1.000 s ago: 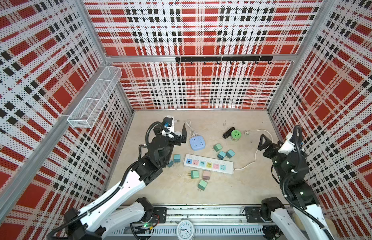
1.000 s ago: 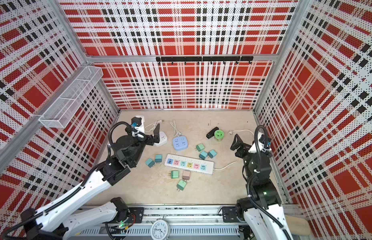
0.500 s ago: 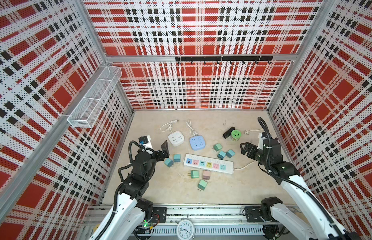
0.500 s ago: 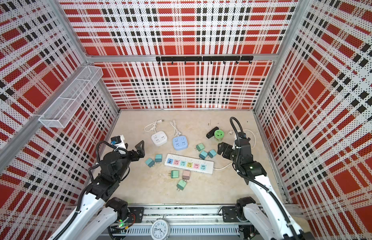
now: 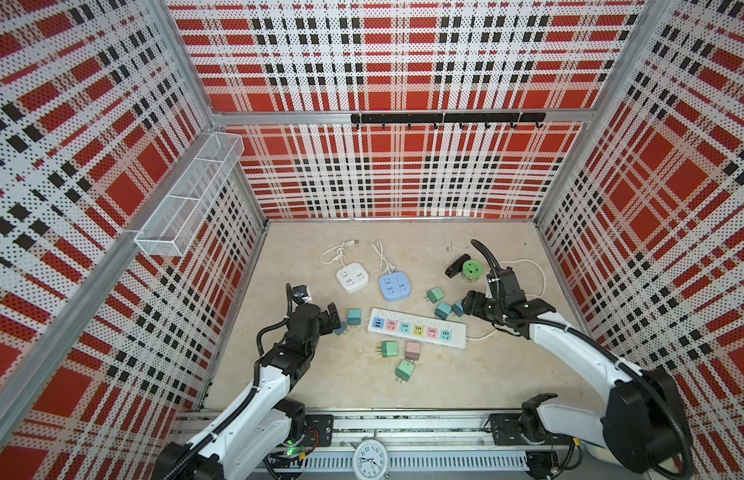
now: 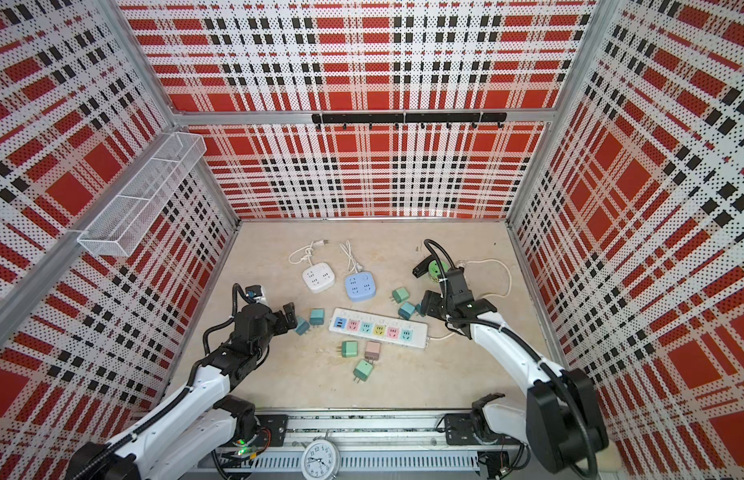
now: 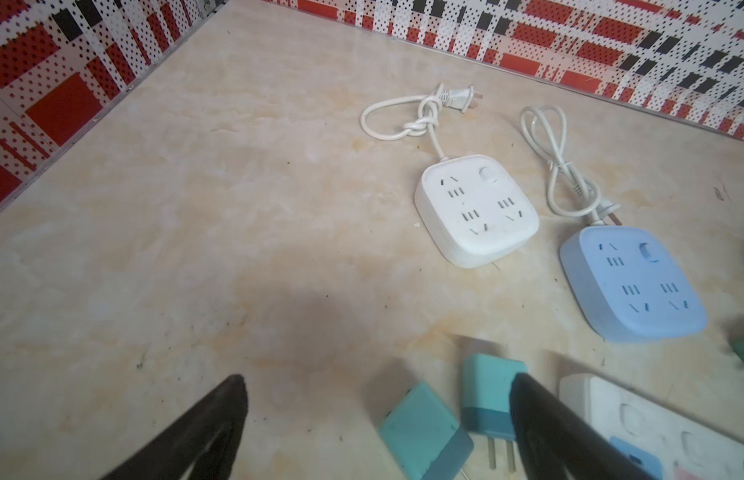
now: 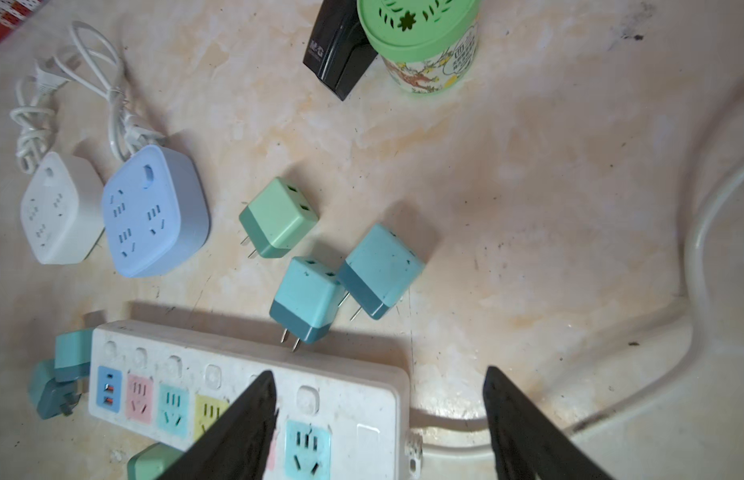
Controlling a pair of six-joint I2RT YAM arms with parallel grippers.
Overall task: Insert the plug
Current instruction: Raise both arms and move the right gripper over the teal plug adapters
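Note:
A white power strip (image 5: 418, 332) (image 6: 378, 332) with coloured sockets lies mid-floor, with several loose plug adapters around it. My left gripper (image 5: 335, 323) (image 7: 378, 390) is open, low at the strip's left end. One teal plug (image 7: 424, 432) lies flat on the floor between its fingers. A second teal plug (image 7: 490, 395) sits against the inner side of one finger. My right gripper (image 5: 465, 307) (image 8: 378, 378) is open and holds nothing. It hovers over the strip's cable end (image 8: 353, 399), near two teal plugs (image 8: 308, 299) and a green one (image 8: 278, 216).
A white square socket (image 5: 352, 279) and a blue one (image 5: 394, 286) lie behind the strip with coiled cords. A green can (image 5: 472, 270) and a black stapler (image 5: 456, 266) stand at the back right. The strip's cable (image 5: 528, 266) loops right. Green and pink plugs (image 5: 404, 370) lie in front.
My left arm has pulled back and come down to the teal plugs at the strip's left end. The right arm has reached in over the strip's cable end, and its jaws have narrowed.

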